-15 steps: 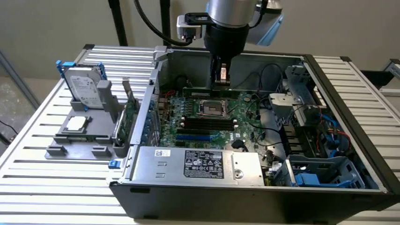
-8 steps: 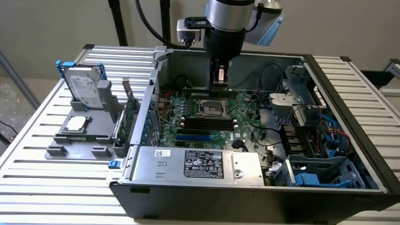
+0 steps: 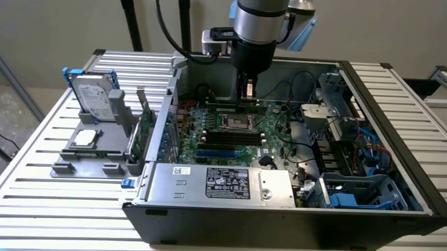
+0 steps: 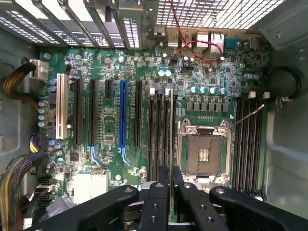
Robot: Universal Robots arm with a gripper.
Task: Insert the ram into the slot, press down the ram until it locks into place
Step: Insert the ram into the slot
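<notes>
Open desktop computer case (image 3: 391, 172) on a slatted metal table (image 3: 42, 209), seen in the exterior view. Robot arm (image 3: 260, 21) reaching straight down into the case, with the gripper (image 3: 248, 93) low over the green motherboard (image 3: 272, 112), on the near side of the square silver processor socket (image 3: 234, 123). Toward the exterior view's left, outside the case, a grey fixture (image 3: 91, 151) carrying a hard drive (image 3: 94, 97), a loose processor chip (image 3: 85, 137) and an upright expansion card (image 3: 144, 128). At the near edge of the case, a silver power supply (image 3: 216, 183) with a black label.

In the wrist view, looking down past the 2 black fingers (image 4: 162, 187): gripper (image 4: 171, 171) closed narrowly on the ram (image 4: 172, 125), pinched flat between both fingers and seen edge-on as a thin pale line. Ram lying parallel to a bank of long black memory sockets, directly over the slot (image 4: 167, 125) nearest the processor socket (image 4: 202, 151), just beside that socket's silver frame. Impossible to tell whether seated in the slot or just above it. Small white latches (image 4: 168, 90) at the far ends of this bank. Another bank of black memory sockets (image 4: 248, 139) on the opposite side of the processor socket. Further along the board, well apart from the ram, a bright blue socket (image 4: 123, 120) and a white socket (image 4: 61, 110). Red wire (image 4: 192, 45) looping near the rear ports, and bundled cables (image 4: 14, 187) at the board's edge.
</notes>
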